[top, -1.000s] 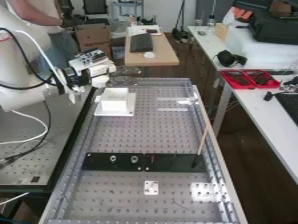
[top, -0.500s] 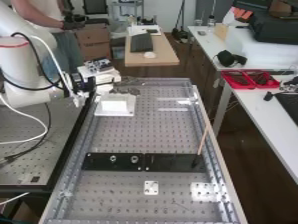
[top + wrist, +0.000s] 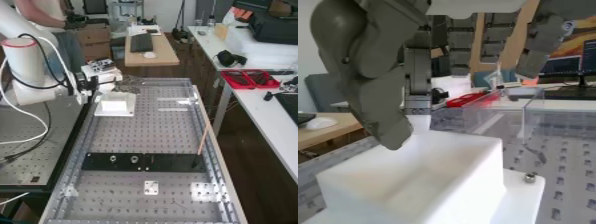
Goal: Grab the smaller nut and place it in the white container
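The hand (image 3: 128, 86) is above the far side of the white container (image 3: 115, 104) in the high view, at the end of the arm from the left. In the wrist view the hand (image 3: 376, 95) hangs over the far part of the square white container (image 3: 472, 185), whose inner walls and part of its floor show. On the black bar, the larger nut (image 3: 113, 158) stands beside the bearing (image 3: 134, 159), the two apart.
A small round metal piece (image 3: 529, 177) sits on the container's base flange. A clear plastic box (image 3: 501, 117) stands behind the container. A thin stick (image 3: 203, 137) rises from the black bar's right end.
The arm has swung out and the hand has moved to the right, down over the container's far side. The container and the parts on the bar have kept their places.
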Controlling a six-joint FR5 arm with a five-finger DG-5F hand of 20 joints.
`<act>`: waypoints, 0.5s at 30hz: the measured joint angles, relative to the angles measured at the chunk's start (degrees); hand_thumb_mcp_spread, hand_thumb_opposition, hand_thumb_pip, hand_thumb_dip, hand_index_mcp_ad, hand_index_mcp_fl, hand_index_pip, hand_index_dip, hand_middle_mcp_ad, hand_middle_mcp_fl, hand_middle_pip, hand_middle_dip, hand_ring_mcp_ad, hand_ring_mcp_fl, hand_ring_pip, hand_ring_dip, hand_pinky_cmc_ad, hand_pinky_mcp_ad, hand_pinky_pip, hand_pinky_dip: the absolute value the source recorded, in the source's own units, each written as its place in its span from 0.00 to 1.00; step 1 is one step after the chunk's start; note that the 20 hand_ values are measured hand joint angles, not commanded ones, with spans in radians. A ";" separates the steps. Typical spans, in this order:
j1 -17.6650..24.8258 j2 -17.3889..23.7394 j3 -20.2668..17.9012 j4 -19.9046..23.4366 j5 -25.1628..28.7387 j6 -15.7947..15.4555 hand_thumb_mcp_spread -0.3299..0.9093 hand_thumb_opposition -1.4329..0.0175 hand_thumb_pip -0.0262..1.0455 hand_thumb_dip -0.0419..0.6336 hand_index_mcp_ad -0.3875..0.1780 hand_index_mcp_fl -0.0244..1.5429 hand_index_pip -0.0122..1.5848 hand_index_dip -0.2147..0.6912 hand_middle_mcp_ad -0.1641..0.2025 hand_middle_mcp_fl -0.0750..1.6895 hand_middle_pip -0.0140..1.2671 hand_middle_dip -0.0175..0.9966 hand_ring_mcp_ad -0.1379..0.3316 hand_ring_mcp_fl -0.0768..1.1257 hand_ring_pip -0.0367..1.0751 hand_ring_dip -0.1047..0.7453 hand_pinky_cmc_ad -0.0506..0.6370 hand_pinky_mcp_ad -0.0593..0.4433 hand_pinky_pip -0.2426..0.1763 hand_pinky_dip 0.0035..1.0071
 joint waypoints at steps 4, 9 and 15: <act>0.78 -0.01 0.20 -0.52 0.79 -0.09 0.58 0.37 0.69 0.39 0.37 0.27 0.95 0.15 0.65 0.11 0.12 0.27 0.54 0.06 0.11 0.25 0.58 0.67 0.40 0.42; 1.17 -0.75 1.54 -4.72 2.51 -1.52 0.58 0.37 0.75 0.39 0.37 0.19 0.97 0.15 0.65 0.08 0.12 0.27 0.55 0.06 0.11 0.25 0.58 0.67 0.40 0.43; 1.18 -1.33 1.85 -5.70 4.69 -1.95 0.58 0.38 0.79 0.40 0.35 0.05 0.92 0.15 0.65 0.06 0.12 0.27 0.54 0.06 0.11 0.25 0.58 0.67 0.40 0.47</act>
